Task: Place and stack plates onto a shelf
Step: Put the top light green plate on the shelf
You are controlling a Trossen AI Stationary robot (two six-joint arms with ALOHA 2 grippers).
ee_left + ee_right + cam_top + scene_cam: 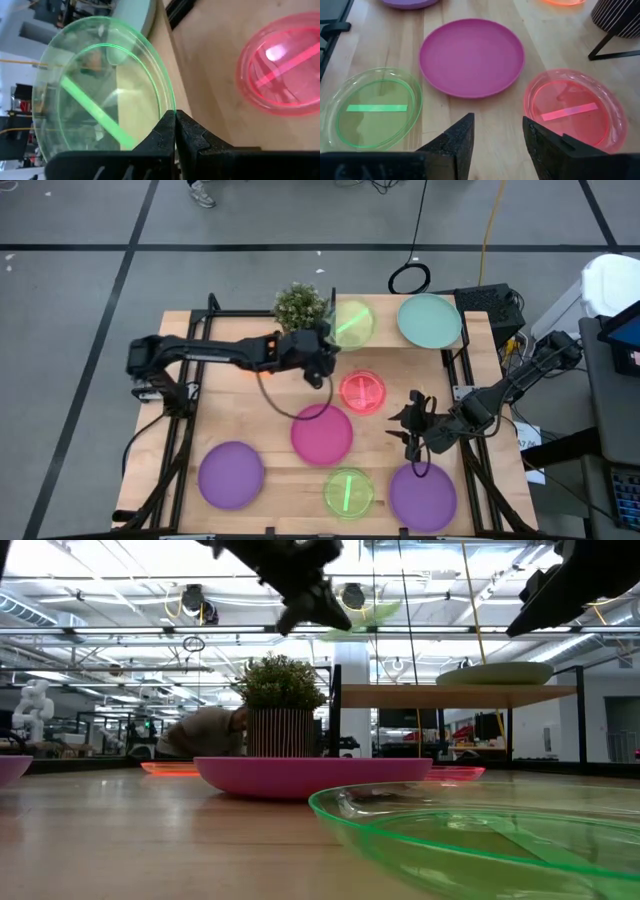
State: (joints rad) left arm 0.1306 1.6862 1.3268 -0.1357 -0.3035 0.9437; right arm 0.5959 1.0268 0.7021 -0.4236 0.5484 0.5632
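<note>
My left gripper [330,348] reaches across the table's middle and is shut on a translucent lime green plate [353,323], held above the left end of the shelf [400,345] beside the potted plant [300,305]. A teal plate [430,320] lies flat on the shelf's right part. My right gripper [409,425] is open above the table, between the pink-red plate [362,391] and a purple plate [422,496]. Flat on the tabletop lie the magenta plate [322,433], another lime green plate [348,492] and a second purple plate [231,474]. My left arm mostly hides the orange plate [170,768]. My left gripper [175,131] pinches the lime green plate by its rim [169,107], the side nearest the table's left, between its two fingers. The fingers come roughly level from the left. The plate is lifted clear and shows tilted above shelf height in the low view [365,618].
The potted plant [280,720] stands right by the shelf's left end. The shelf's black frame posts [335,710] rise at its corners. Cables and equipment sit beyond the table's right edge [500,310]. Bare wood shows between the magenta and purple plates [270,430].
</note>
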